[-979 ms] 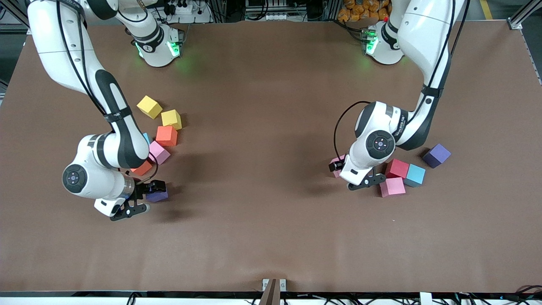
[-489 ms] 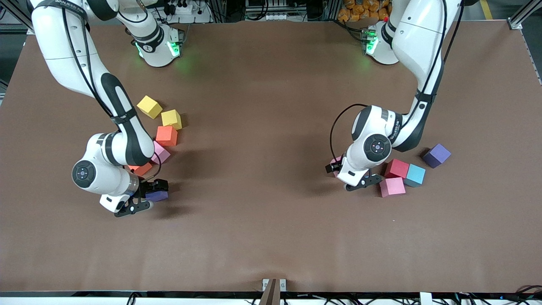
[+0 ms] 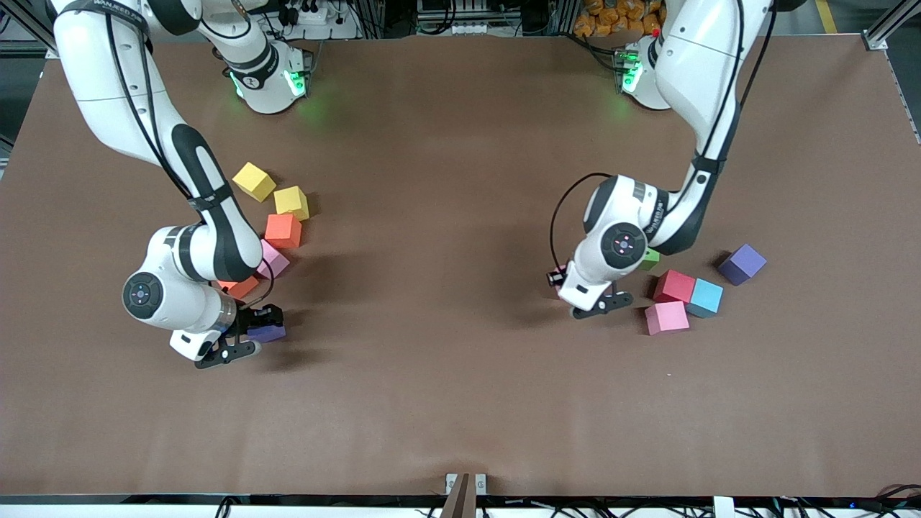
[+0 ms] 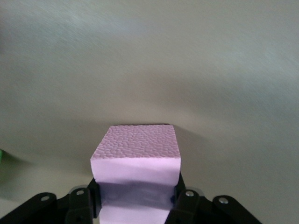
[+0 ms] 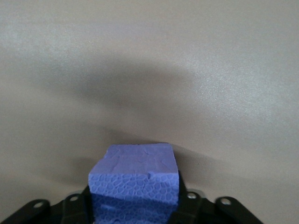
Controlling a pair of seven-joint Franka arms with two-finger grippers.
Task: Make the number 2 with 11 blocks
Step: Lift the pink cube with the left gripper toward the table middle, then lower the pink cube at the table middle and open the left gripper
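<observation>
My right gripper (image 3: 248, 334) is closing on a purple block (image 3: 267, 333), low over the table toward the right arm's end. In the right wrist view the same purple block (image 5: 135, 179) fills the gap between the fingers (image 5: 187, 200). My left gripper (image 3: 584, 291) is closing on a pink block (image 4: 135, 156), low over the table beside a loose cluster: a green block (image 3: 650, 259), a red one (image 3: 675, 285), a light blue one (image 3: 706, 297), a pink one (image 3: 666, 317) and a purple one (image 3: 742, 263). The wrist hides the pink block in the front view.
Toward the right arm's end lie two yellow cubes (image 3: 253, 180) (image 3: 291, 202), an orange block (image 3: 283, 230), a pink block (image 3: 273, 260) and another orange block (image 3: 243, 287) partly under the right arm. Bare brown table (image 3: 446, 324) spreads between the two grippers.
Both grippers are closing on their blocks. The left gripper has shifted toward the middle of the table with the pink block, uncovering the green block. The right arm settled over the purple block.
</observation>
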